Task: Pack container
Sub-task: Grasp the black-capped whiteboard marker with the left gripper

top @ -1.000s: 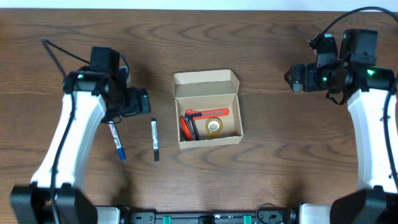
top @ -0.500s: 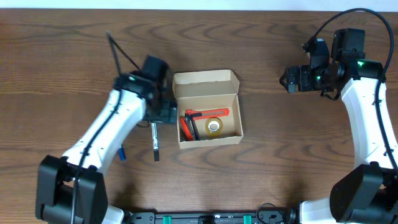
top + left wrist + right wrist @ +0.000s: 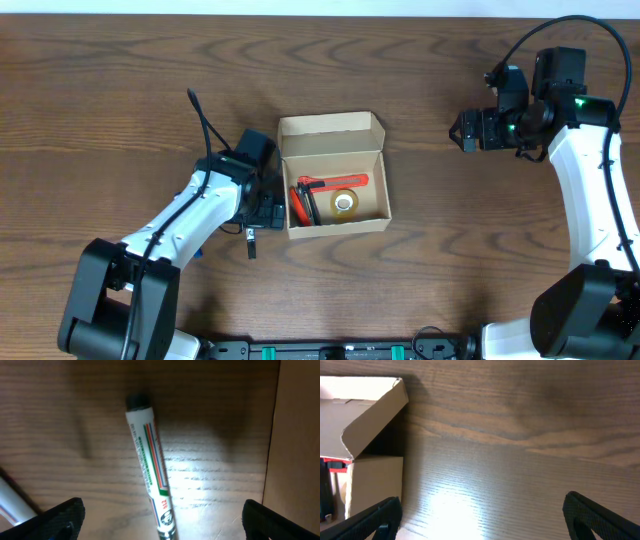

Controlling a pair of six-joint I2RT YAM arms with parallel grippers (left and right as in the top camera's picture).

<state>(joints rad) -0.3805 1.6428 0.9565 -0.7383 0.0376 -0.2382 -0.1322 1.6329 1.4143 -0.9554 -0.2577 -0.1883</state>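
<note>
Straddling a marker (image 3: 149,465) with the left hand (image 3: 260,203), spread apart, just left of the open container (image 3: 330,125) at mid-worktop (image 3: 450,260). Holding the right hand (image 3: 468,130) spread too, well right of the container.

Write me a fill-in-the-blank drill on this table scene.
1. The container has its lid flap ___.
2. The tape roll lies ___ the container.
3. The marker under the left pincer has a ___ cap.
4. The right pincer holds ___.
Missing words: open; inside; black; nothing.
</note>
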